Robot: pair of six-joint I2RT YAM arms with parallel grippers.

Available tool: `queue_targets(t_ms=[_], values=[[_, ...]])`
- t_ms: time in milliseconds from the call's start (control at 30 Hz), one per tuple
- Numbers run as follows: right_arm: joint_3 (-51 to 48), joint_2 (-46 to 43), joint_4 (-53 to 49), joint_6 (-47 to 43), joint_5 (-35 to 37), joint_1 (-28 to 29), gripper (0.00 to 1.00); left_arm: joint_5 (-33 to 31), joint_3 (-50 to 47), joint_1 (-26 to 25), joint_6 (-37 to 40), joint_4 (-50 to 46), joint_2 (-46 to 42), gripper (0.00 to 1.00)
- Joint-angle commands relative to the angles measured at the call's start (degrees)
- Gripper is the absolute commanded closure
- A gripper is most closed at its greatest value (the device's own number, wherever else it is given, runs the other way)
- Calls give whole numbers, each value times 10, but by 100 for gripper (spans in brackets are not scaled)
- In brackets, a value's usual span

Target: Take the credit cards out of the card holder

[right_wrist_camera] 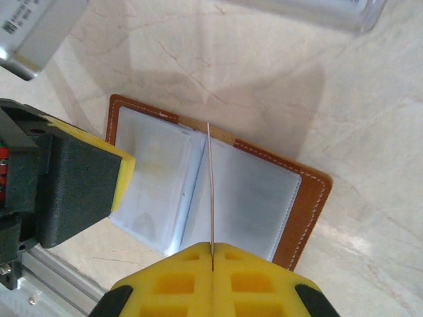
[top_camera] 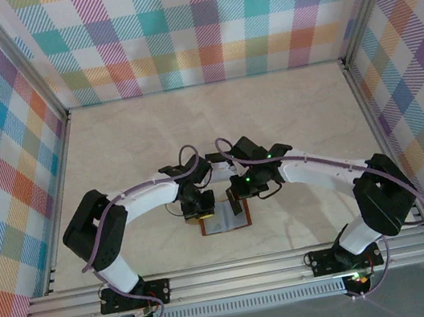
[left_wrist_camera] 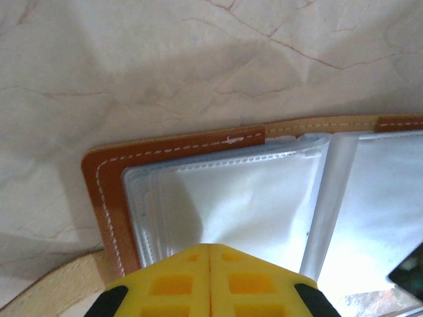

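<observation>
Holder [top_camera: 224,221] lies open on the counter [top_camera: 286,113], 6 o'clock of centre. Left tool [left_wrist_camera: 210,249], closed, is over its 9 o'clock page; right tool [right_wrist_camera: 212,249] pinches a card [right_wrist_camera: 210,185] upright above the spine.

Top camera sits high above and behind the arms, looking steeply down over the whole table [top_camera: 286,113]. The arm bases run along the bottom edge, and the card holder [top_camera: 225,221] is tiny at centre. Left wrist camera is right down close, peering past the yellow tips of the left hand [left_wrist_camera: 210,261] at one corner of the open holder, pale table beyond. Right wrist camera hangs a little further back over the right hand [right_wrist_camera: 211,264], taking in the whole open holder with the left hand beside it. All three share that holder and the table patch around it.
</observation>
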Motion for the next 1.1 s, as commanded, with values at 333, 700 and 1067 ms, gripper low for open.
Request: queue_targets(t_ms=[333,700,1067], values=[[142,29,-88,-474,89,-8,100,-47,-33,12,-11,-11,-104,91],[328,152,-212,-682,27,-70,100,-42,-103,54,-10,-13,-171,91],[510,300,-307,-778,39,-85,100,-36,-124,76,-1,-11,-184,90]])
